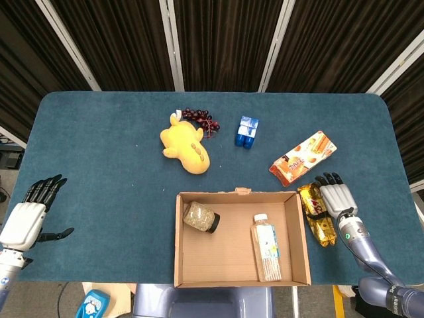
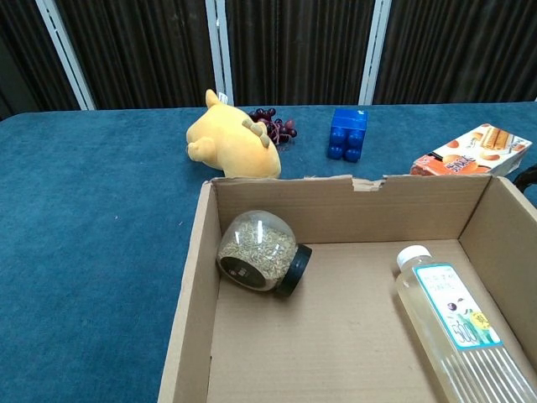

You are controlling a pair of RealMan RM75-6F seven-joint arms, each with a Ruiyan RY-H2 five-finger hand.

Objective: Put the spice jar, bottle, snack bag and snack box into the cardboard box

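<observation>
Resting right hand (image 1: 334, 197) on snack bag (image 1: 315, 214) beside cardboard box (image 1: 301, 228) wall, grip unclear

Spice jar (image 1: 201, 217), bottle (image 1: 266, 248) inside cardboard box (image 1: 177, 238); snack bag (image 1: 315, 213), snack box (image 1: 303, 158) outside.

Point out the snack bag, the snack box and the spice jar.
snack bag (image 1: 318, 222): head view, on the gold wrapper's lower half.
snack box (image 1: 303, 158): head view, on the middle of its printed top face.
spice jar (image 2: 256, 249): chest view, on the glass body, lying in the cardboard box.
</observation>
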